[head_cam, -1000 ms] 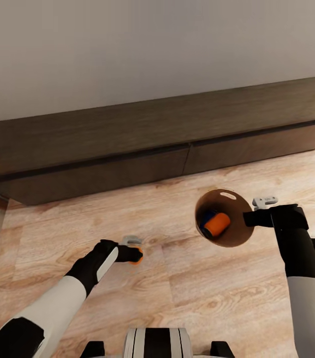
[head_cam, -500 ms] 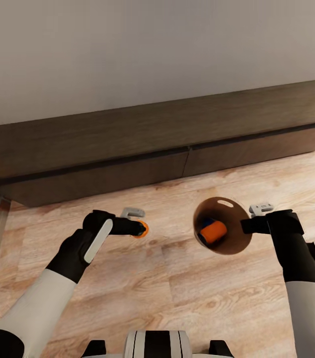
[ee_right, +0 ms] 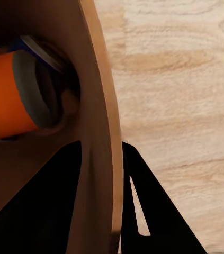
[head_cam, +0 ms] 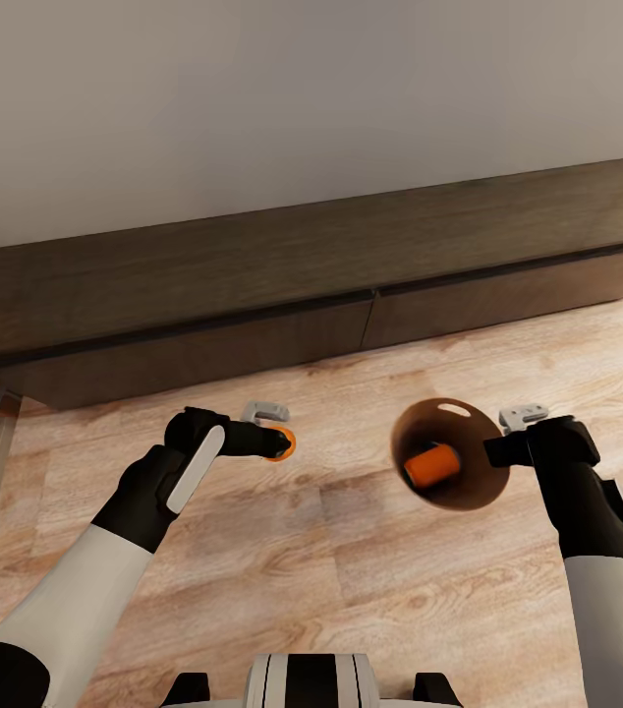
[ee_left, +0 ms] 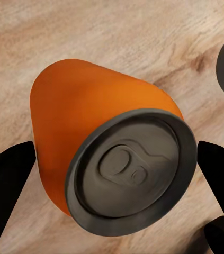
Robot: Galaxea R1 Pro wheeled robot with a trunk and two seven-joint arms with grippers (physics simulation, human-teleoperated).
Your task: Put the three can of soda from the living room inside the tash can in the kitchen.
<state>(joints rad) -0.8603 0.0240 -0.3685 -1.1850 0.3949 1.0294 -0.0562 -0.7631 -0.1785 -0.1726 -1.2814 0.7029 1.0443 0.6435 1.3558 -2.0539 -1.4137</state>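
I am holding an orange can (head_cam: 283, 442) in the left gripper (head_cam: 274, 440), above the pale wood floor (head_cam: 351, 580). In the left wrist view its two dark fingers (ee_left: 6, 180) are closing on both sides of the can (ee_left: 106, 159), whose grey top is facing the camera. The right gripper (head_cam: 501, 449) is pinching the rim of the bin (head_cam: 449, 413); one finger is inside the wall and one outside. The bin is tilting toward me, with another orange can (head_cam: 431, 464) lying inside, and something blue (ee_right: 35, 47) behind it. The long dark cabinet (head_cam: 311, 275) is standing ahead, by the wall.
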